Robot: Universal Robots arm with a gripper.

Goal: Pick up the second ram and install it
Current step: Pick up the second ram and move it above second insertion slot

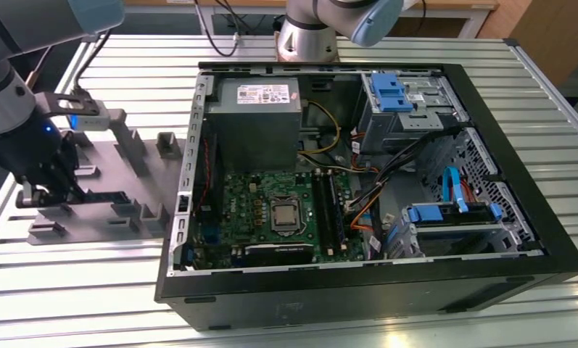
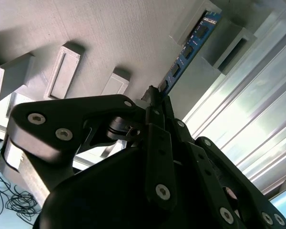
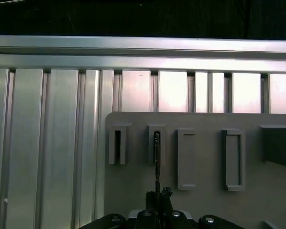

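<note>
The black metal tool [image 2: 155, 95] is pinching the memory stick [image 2: 188, 50], closing tight on the flat blue-green board. The tool's own linkage is hiding the part of the stick behind the grip. Beyond the tool, the stick is running into a notched block of the grey holder plate [image 2: 109, 33]. Small dark chips are lining its face, too fine to make out. In the first wrist view the stick [image 3: 156, 157] is showing edge-on as a thin dark line, standing in one rectangular slot ahead of the tool [image 3: 158, 196]. The matte plate [image 3: 133, 191] is lying on the ribbed aluminium desk [image 3: 47, 143]. In the exterior view the tool [image 1: 32, 196] is reaching down onto the plate [image 1: 114, 163], with the arm being cut off by the picture's edge. Well apart from the tool, an open black computer case [image 1: 366, 290] is lying on the desk, exposing its green motherboard [image 1: 259, 192].
</note>
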